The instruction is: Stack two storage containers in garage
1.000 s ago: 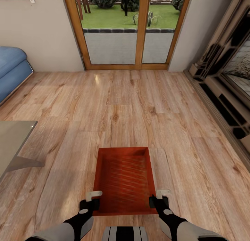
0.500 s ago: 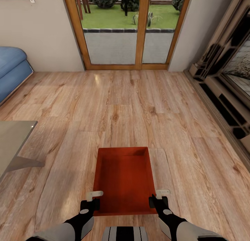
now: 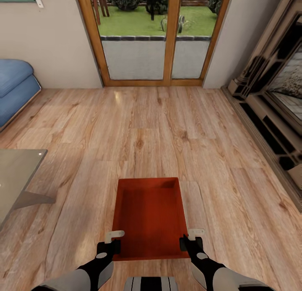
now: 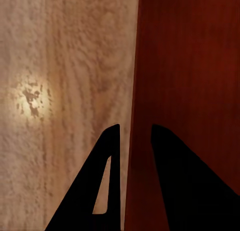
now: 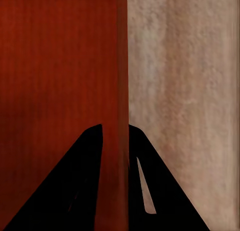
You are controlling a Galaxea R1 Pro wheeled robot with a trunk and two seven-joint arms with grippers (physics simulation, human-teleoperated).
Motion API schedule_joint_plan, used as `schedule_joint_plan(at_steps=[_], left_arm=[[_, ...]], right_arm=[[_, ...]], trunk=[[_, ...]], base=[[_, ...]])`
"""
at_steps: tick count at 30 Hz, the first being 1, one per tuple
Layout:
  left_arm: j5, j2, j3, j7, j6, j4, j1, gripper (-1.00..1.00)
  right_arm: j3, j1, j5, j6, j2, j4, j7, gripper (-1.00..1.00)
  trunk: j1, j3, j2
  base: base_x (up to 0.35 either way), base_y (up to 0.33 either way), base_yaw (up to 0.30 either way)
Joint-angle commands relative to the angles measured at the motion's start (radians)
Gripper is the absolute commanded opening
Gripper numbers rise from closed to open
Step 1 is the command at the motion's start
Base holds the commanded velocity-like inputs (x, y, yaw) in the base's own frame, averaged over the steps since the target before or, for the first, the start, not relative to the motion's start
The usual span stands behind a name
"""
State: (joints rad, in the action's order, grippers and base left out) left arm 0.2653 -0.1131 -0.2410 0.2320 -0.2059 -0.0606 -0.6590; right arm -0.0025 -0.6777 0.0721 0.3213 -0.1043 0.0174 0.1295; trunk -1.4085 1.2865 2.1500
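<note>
Living room, wood floor (image 3: 167,127): storage container (image 3: 150,217) carried before the glass doors (image 3: 153,35).
Left gripper (image 3: 112,239) and right gripper (image 3: 189,238) clamp its side walls; view shifted slightly, the carry toward the garage starting.

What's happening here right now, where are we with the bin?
The robot is in the living room with one orange-red storage container held in front of its trunk over the wood-plank floor. The left claw pinches the container's left wall and the right claw its right wall, one finger inside and one outside. Glass doors lie ahead, with a blue sofa to the left.
</note>
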Motion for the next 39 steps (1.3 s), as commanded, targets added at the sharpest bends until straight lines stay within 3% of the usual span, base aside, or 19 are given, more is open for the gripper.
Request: schedule_joint_plan(at_steps=[1,39], left_arm=[[0.0,0.0,0.006,0.007,-0.001,-0.001,-0.001,-1.0],[-0.001,0.001,0.006,0.007,-0.002,-0.001,-0.001,-1.0]], right_arm=[[-0.001,0.0,-0.008,0.004,0.0,-0.002,0.002,-1.0],[-0.001,0.0,-0.008,0.004,-0.004,-0.002,0.002,-1.0]], trunk=[[0.004,-0.003,-0.007],[0.15,-0.122,-0.273]], base=[[0.0,0.0,0.0],[0.0,0.0,0.0]])
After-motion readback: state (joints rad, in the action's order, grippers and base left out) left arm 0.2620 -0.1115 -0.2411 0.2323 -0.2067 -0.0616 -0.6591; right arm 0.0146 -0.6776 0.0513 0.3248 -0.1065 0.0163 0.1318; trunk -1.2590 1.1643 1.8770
